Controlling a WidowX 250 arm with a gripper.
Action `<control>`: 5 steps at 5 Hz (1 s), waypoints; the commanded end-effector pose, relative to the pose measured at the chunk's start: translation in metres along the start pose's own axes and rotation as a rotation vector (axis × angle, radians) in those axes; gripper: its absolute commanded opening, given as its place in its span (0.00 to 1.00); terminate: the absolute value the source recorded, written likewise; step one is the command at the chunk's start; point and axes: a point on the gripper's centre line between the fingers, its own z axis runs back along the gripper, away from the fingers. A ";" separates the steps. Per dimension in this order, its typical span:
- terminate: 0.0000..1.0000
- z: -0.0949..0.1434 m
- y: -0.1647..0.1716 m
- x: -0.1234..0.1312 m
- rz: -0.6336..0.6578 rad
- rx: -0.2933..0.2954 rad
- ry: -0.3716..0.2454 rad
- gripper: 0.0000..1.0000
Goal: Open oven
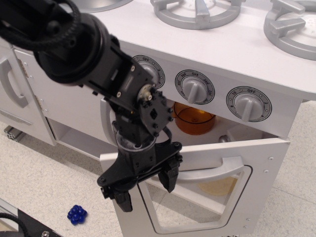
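Note:
The white oven door with its clear window hangs partly open, swung out from its right side, its left edge well away from the oven front. Its grey bar handle runs across the door's top. My black gripper is at the door's upper left corner, by the left end of the handle. Its two fingers are spread wide, one in front of the window and one off the door's left edge. An orange pot shows inside the oven.
Three grey knobs sit above the oven, with grey burners on the white top. A white cabinet door with a vertical grey handle is at the left. A small blue object lies on the speckled floor.

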 end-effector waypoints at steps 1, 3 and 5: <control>0.00 0.050 -0.021 0.024 -0.111 -0.089 -0.134 1.00; 0.00 0.051 -0.034 0.062 -0.092 -0.084 -0.190 1.00; 0.00 -0.001 -0.040 0.071 -0.079 -0.098 -0.148 1.00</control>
